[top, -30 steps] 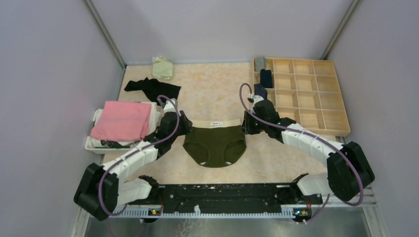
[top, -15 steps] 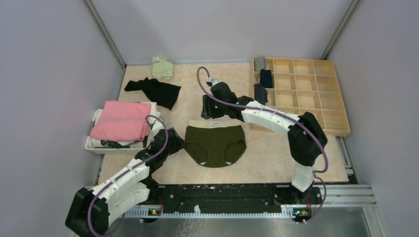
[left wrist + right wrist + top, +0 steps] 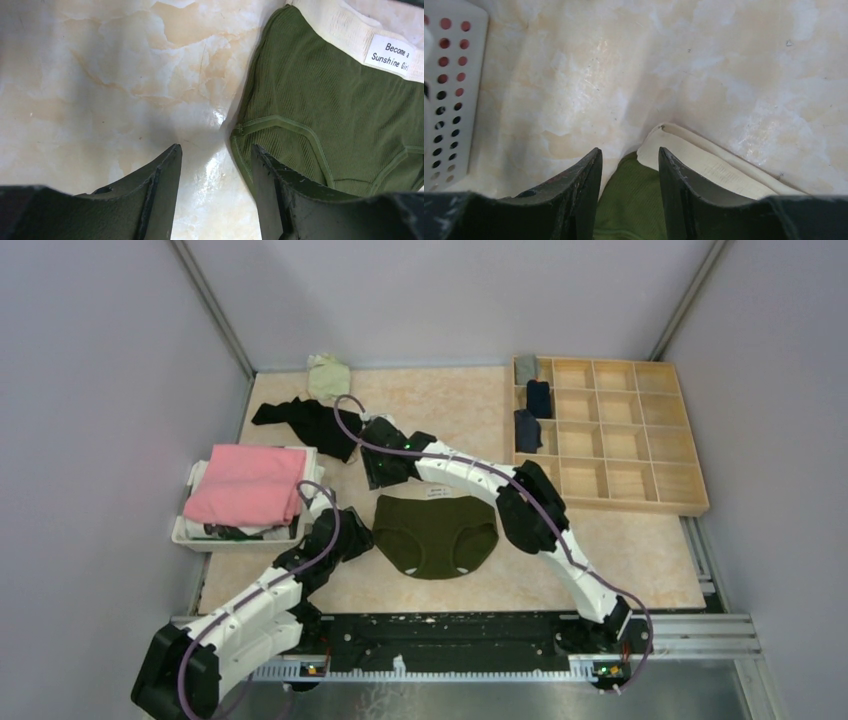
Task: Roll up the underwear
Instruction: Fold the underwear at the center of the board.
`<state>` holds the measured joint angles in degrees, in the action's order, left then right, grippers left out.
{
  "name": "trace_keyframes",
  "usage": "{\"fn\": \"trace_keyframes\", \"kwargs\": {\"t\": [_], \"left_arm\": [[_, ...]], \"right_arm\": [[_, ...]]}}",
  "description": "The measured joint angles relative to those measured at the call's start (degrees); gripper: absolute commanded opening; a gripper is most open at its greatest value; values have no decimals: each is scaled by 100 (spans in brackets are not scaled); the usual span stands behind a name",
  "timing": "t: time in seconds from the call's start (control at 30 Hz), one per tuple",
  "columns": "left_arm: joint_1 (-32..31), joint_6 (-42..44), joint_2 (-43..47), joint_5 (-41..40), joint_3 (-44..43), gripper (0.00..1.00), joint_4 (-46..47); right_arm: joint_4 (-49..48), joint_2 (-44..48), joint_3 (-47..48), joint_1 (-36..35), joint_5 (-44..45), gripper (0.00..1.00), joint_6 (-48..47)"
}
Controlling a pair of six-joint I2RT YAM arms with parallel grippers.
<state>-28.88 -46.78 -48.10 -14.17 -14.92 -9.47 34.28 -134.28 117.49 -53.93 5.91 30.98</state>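
Top external view shows the olive green briefs [image 3: 435,532] lying flat and spread on the table [image 3: 620,560], with the beige waistband [image 3: 704,162] on the far side. The left gripper [image 3: 215,155] hovers low at their left leg hem. Its jaws are parted and empty, one finger over bare table and the other over the green edge. The right gripper [image 3: 629,155] sits at the waistband's far-left corner, straddling it with its jaws also apart and holding nothing.

Rolling looks not yet begun: the piece is laid out and both claws are lined up along its left side. The next move likely calls for closing on that edge at both points together, pinching cloth only, then turning it over evenly.

At the left, a white perforated basket [image 3: 185,532] holds a folded pink cloth [image 3: 245,483]; what lies under it I cannot tell. At the right, a wooden divided tray [image 3: 690,502] has three compartments filled down its leftmost column: a grey roll [image 3: 526,368] farthest, then two navy rolls [image 3: 538,398].
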Motion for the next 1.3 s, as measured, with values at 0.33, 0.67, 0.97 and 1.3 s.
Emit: {"fn": "trace_keyframes", "kwargs": {"t": [0.33,0.67,0.97,1.3], "left_arm": [[0,61,68,103,24,60,52],[0,105,13,131,26,60,181],[0,125,-181,129,26,62,271],[2,61,-509,162,-4,69,741]], "right_arm": [[483,-516,505,-28,201,40,79],[619,-787,796,-28,227,38,74],[656,-863,909,-28,308,24,28],[715,-890,938,-28,468,1,-118]]}}
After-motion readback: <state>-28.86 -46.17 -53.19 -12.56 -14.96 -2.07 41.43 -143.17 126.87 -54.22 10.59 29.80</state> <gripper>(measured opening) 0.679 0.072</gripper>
